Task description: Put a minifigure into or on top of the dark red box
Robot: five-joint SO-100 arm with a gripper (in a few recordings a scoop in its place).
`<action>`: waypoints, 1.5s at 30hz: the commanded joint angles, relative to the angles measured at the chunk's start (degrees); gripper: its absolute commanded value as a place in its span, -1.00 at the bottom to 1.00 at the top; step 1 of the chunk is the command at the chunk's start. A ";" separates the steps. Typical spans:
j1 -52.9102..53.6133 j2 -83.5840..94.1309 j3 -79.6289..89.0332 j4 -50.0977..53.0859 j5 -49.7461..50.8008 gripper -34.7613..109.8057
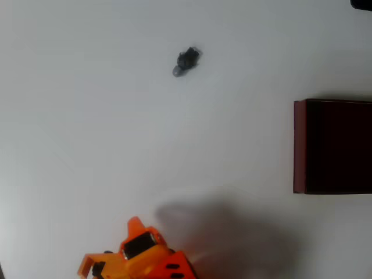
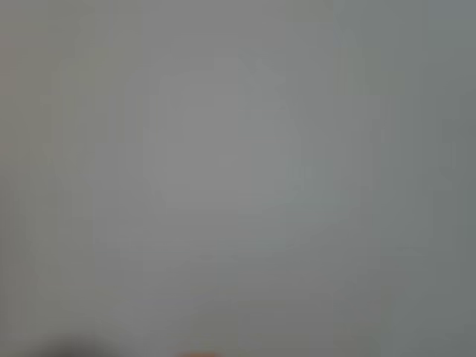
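In the overhead view the minifigure (image 1: pixel 186 61), a tiny dark grey-black lump with a lighter end, lies alone on the white table in the upper middle. The dark red box (image 1: pixel 299 145) sits at the right edge, with maroon walls and a near-black inside, cut off by the frame. My orange gripper (image 1: pixel 135 224) is at the bottom, left of centre, far from both, and its fingers cannot be told apart. The wrist view is a blurred grey surface with a thin orange sliver (image 2: pixel 199 354) at its bottom edge.
The white table (image 1: pixel 87 145) spreads bare between the arm, the figure and the box. The arm's soft shadow (image 1: pixel 226 232) falls to its right. A small dark object (image 1: pixel 361 3) pokes in at the top right corner.
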 commanded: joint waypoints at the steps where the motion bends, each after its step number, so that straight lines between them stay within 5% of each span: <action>1: -0.26 0.70 -1.58 1.32 0.53 -0.50; 19: 3.69 0.18 -1.85 0.70 1.32 -0.38; 26: 16.00 0.00 -6.86 -2.29 28.92 -0.25; 28: 19.07 0.00 -9.05 -3.43 41.48 -0.38; 33: 20.92 -0.35 -4.48 -17.23 72.33 -0.30; 36: 19.86 -3.78 -3.60 -14.85 95.36 -0.29; 45: 18.19 -38.85 -25.14 -7.56 121.73 -0.27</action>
